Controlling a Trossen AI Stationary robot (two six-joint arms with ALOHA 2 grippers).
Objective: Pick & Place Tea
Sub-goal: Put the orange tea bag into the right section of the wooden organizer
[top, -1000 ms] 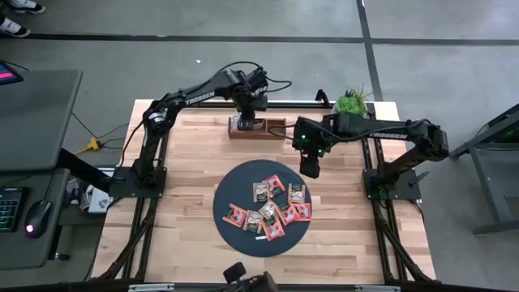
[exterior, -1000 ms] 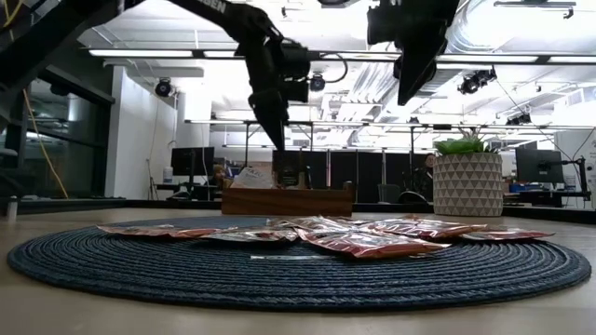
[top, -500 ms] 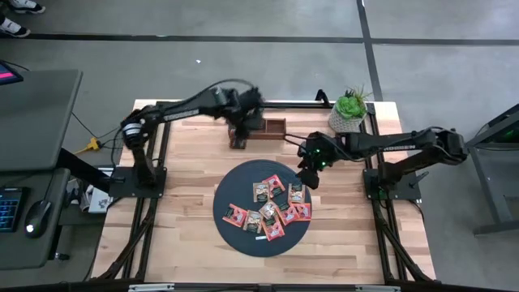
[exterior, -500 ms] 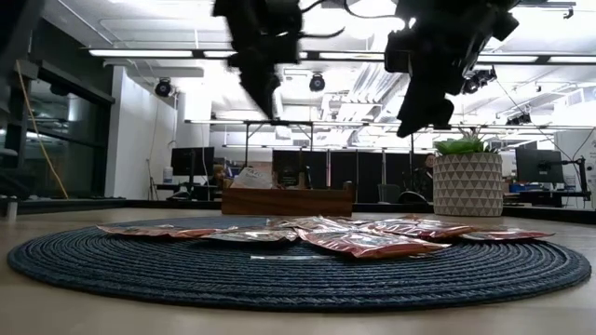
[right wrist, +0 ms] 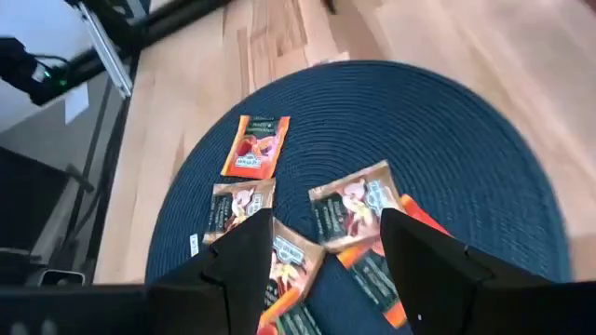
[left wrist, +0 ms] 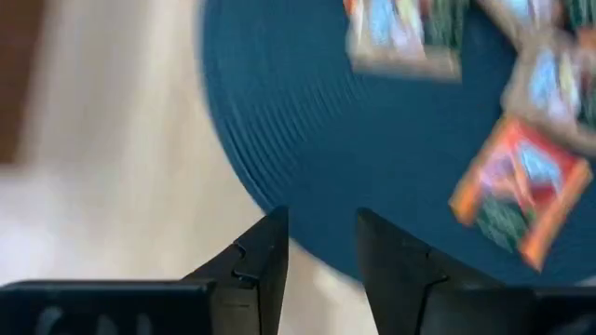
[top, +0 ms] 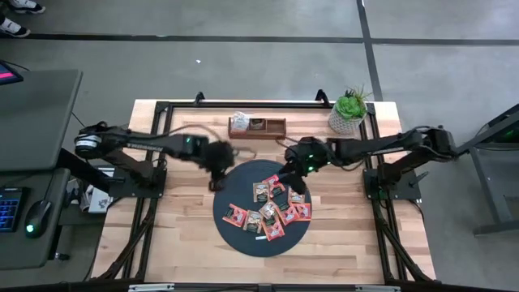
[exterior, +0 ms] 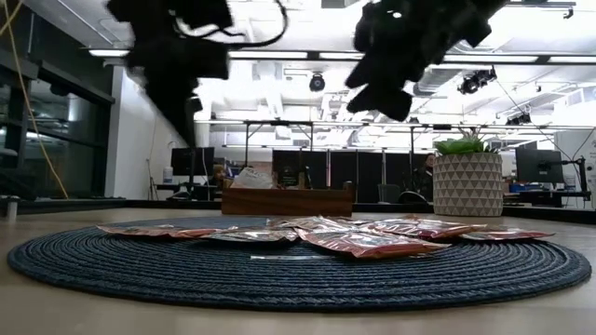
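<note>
Your left gripper (top: 217, 169) hangs over the left edge of the dark round mat (top: 243, 239), above the table (top: 186, 235), and its wrist view shows the two fingers (left wrist: 259, 265) standing apart with a narrow gap and nothing between them. Your right gripper (top: 293, 177) is over the far right part of the mat, right above the tea; its fingers (right wrist: 421, 261) are about half open, also with nothing in them. The tea sachets (top: 272, 204) lie in a loose cluster on the mat's centre and right half, orange, red and brown ones, some overlapping; from table height they (exterior: 354, 237) show as a flat low heap on the weave. One orange sachet (right wrist: 256, 146) sits a little apart from the rest, toward the mat's edge. At the far side of the table you have the wooden tray (top: 258, 127), with something pale at its left end, and the potted plant (top: 349, 109) in the far right corner, both well apart from the mat. Both grippers are in the air, neither touching a sachet.
</note>
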